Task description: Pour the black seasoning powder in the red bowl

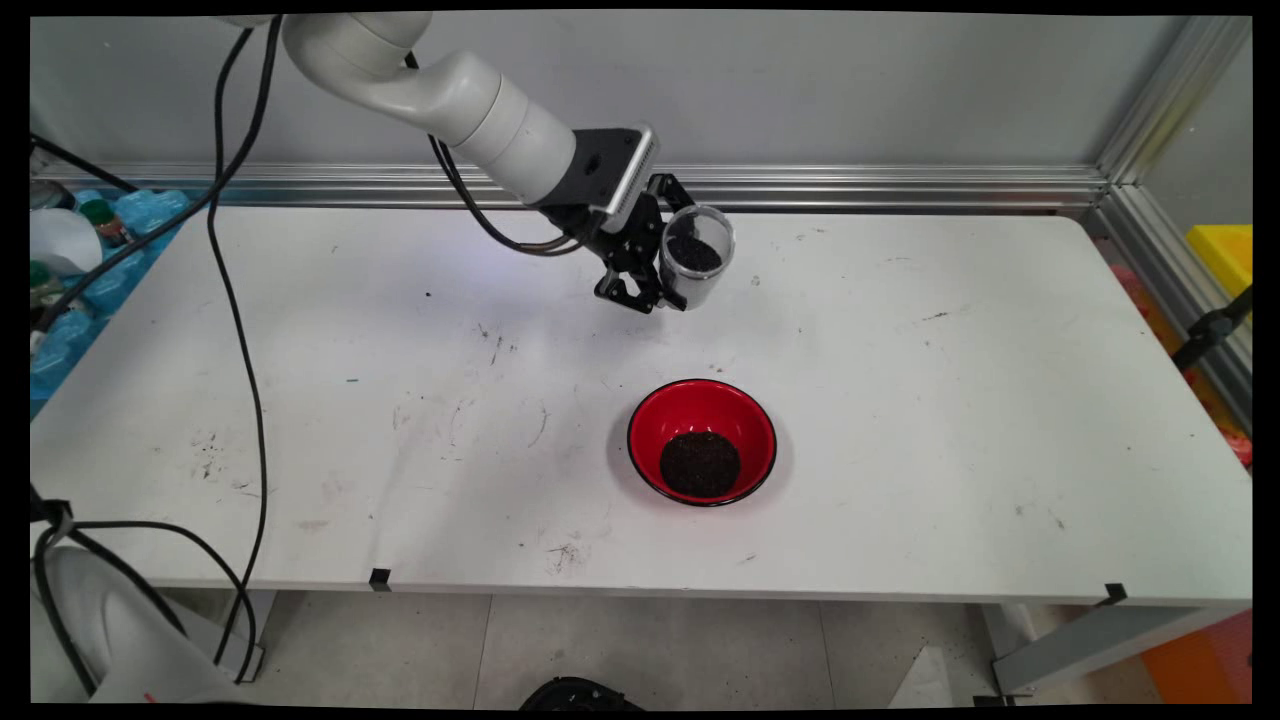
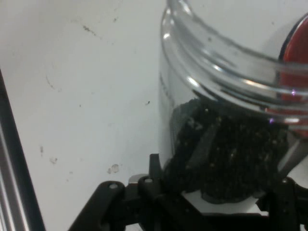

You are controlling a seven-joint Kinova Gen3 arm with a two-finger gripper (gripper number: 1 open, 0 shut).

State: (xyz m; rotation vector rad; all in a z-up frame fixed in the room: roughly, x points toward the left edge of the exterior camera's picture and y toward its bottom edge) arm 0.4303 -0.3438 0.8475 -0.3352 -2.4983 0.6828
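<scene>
The white table spans most of the main view. Its surface bears scuffs and dark specks, with wide bare areas to the left and right of centre. No readable lettering appears on the table, the jar or the bowl. Two black tabs sit on the near edge. An aluminium rail runs along the far edge, against the grey wall, and turns toward the camera at the right corner.

The white arm enters from the upper left, with black cables hanging down across the left part of the table.

A red bowl with a black rim stands near the middle of the table, toward the near edge. It holds a mound of dark granules.

The gripper is raised above the table, beyond the bowl and well apart from it. Its fingers are pinched on a clear plastic jar, held tilted with its open mouth upward. The jar is partly filled with the same dark granules; in the hand view they lie against the jar's lower wall.
</scene>
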